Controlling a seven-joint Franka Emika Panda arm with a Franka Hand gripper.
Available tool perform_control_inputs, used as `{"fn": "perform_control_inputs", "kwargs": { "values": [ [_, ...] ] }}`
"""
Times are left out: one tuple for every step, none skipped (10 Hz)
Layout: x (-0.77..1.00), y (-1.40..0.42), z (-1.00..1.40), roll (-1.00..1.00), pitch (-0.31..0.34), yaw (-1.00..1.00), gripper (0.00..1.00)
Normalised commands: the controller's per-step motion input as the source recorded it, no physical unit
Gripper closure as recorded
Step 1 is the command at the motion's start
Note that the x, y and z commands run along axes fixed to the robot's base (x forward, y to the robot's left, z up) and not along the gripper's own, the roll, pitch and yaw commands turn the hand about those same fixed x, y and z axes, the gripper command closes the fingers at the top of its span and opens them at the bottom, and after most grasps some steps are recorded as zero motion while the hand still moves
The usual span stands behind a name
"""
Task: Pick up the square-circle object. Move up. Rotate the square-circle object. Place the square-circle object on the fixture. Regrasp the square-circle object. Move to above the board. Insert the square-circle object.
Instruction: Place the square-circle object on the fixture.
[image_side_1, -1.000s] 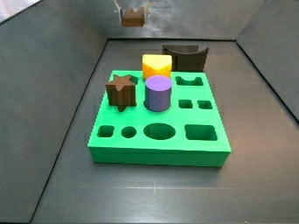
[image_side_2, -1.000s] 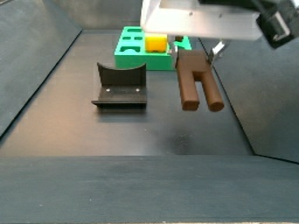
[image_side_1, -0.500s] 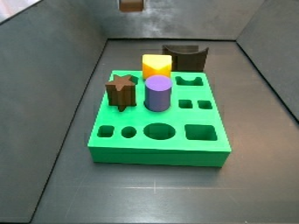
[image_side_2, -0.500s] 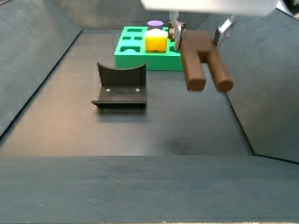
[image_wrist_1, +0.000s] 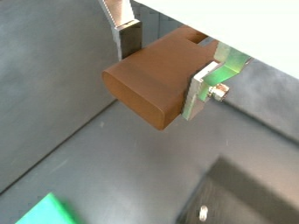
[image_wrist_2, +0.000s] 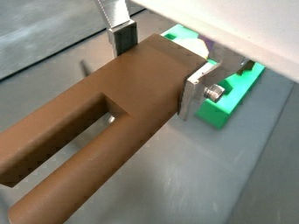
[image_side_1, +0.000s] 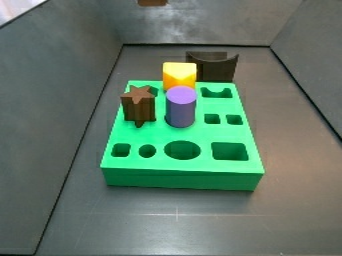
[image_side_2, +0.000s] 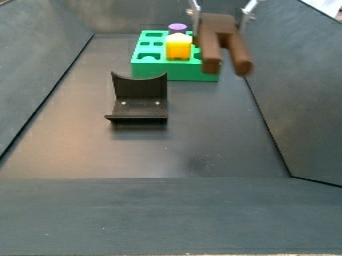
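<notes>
Square-circle object (image_wrist_2: 111, 109) aloft, tilted, above table near board (image_side_2: 171, 58) | gripper (image_wrist_2: 158, 63) jaws pinch its wide end | risk: peg pivots or slips during rotation, then seats askew on fixture (image_side_2: 136, 97).

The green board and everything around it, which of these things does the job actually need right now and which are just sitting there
Needed for the job:
the gripper, shut on the square-circle object, lifted clear of the floor
the fixture
the board

Just sitting there:
the yellow block, the purple cylinder and the brown star peg, all standing in the board
</notes>
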Motion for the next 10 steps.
{"fn": "perform_control_inputs", "kwargs": {
  "values": [
    [1.0, -0.6, -0.04, -0.15, 0.042, -0.09, 1.0],
    [1.0, -0.51, -0.04, -0.13, 0.047, -0.04, 1.0],
    [1.0, -0.43, -0.04, -0.1, 0.054, -0.01, 1.0],
    [1.0, -0.4, -0.04, -0.08, 0.06, 0.0, 1.0],
    [1.0, -0.32, -0.03, -0.06, 0.07, 0.01, 1.0],
    [1.0, -0.27, -0.03, -0.06, 0.076, 0.01, 1.0],
    [1.0, -0.21, -0.02, -0.06, 0.09, 0.01, 1.0],
    [1.0, -0.19, -0.02, -0.06, 0.096, 0.01, 1.0],
    [1.0, -0.13, -0.01, -0.06, 0.11, 0.02, 1.0],
    [0.96, -0.09, -0.01, -0.06, 0.12, 0.02, 1.0]
  ]
}}
